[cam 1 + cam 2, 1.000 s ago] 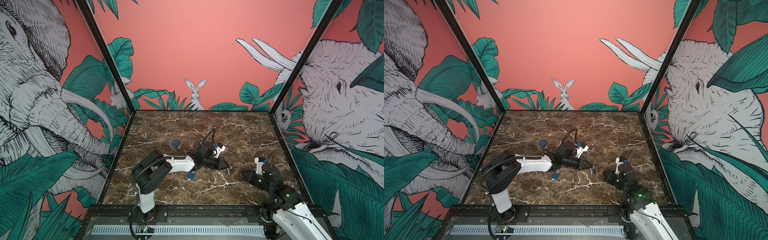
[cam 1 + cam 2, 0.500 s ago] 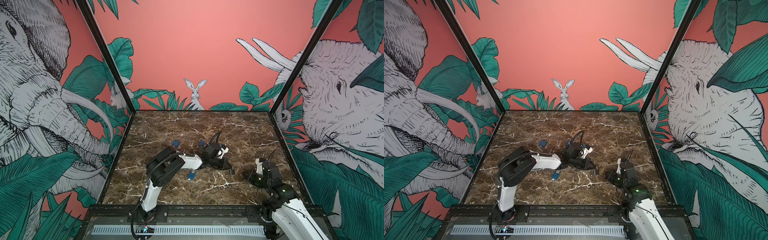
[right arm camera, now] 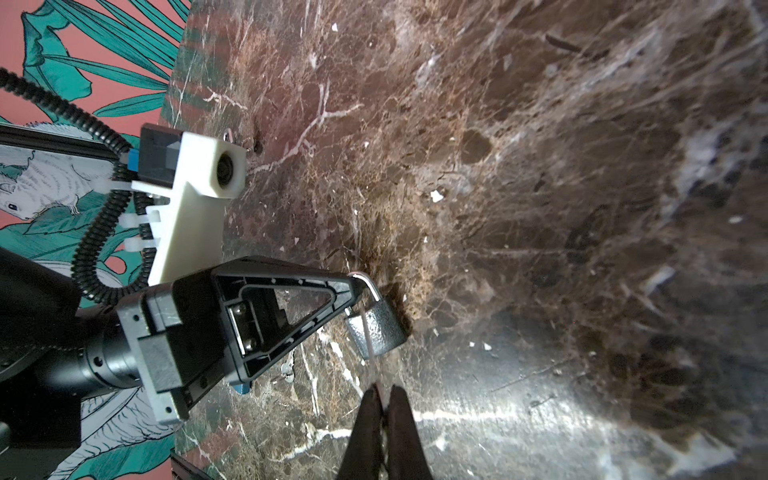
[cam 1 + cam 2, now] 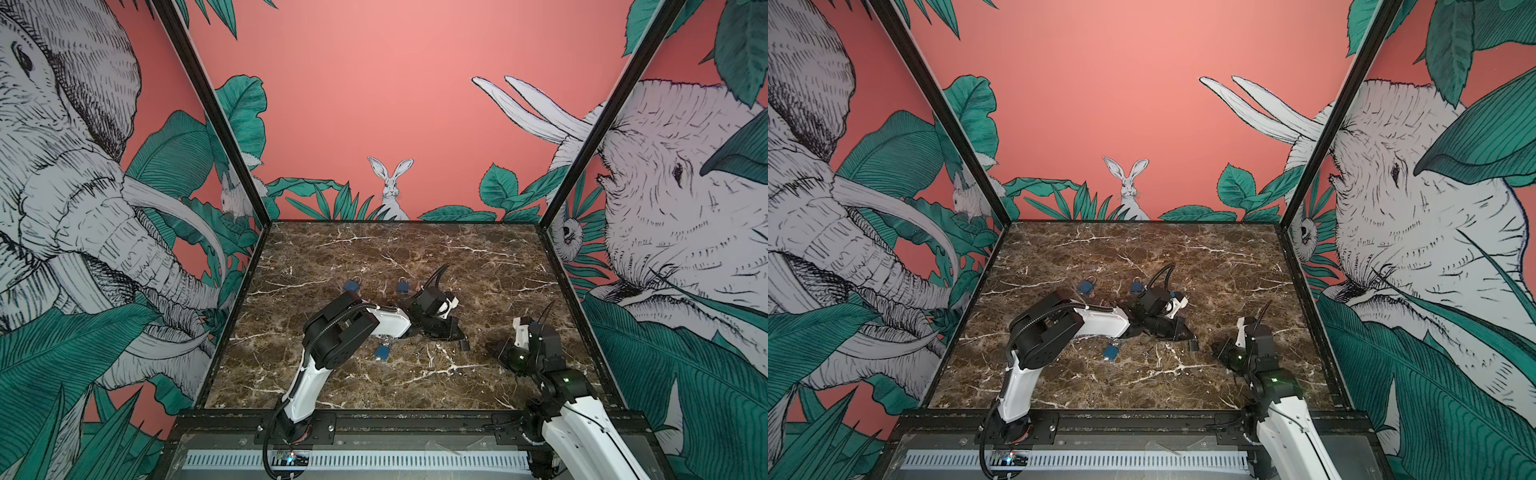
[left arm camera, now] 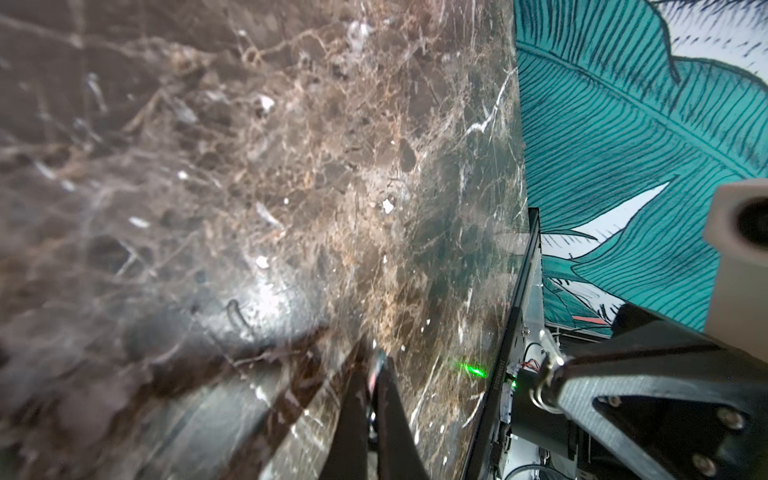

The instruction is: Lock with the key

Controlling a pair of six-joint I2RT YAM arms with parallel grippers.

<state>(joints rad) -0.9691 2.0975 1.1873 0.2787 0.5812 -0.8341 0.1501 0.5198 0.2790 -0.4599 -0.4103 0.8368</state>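
Up in both top views, the left arm reaches across the middle of the marbled worktop (image 4: pixel 374 249), and the left claw (image 4: pixel 459 336) is clamped on the shackle of a small grey padlock (image 4: pixel 464 345), which hangs just past its tip. The right claw (image 4: pixel 494 347) sits low, near that padlock on its right, with its tip aimed at it. From up there its jaws are too dark to read. Three blue padlocks (image 4: pixel 382 352) lie loose on the worktop: one under the left forearm and two farther back, all well apart from the claws.

Left wrist view: the left claw (image 5: pixel 376 365) has its fingers pinched together with a sliver of metal between them. The padlock body itself is out of sight here. Off to the side the right claw (image 5: pixel 557 390) points in, and a metal key ring (image 5: pixel 542 390) dangles right at its tip.

Right wrist view: this one's the clearest. The left claw (image 3: pixel 355 280) grips the top of the shackle, and the grey padlock (image 3: pixel 376 328) hangs tilted below it. Whether the padlock touches the worktop is hard to tell. The right claw (image 3: pixel 384 392) is closed tight on a thin, blurry key (image 3: pixel 376 376), which points at the padlock's bottom end.
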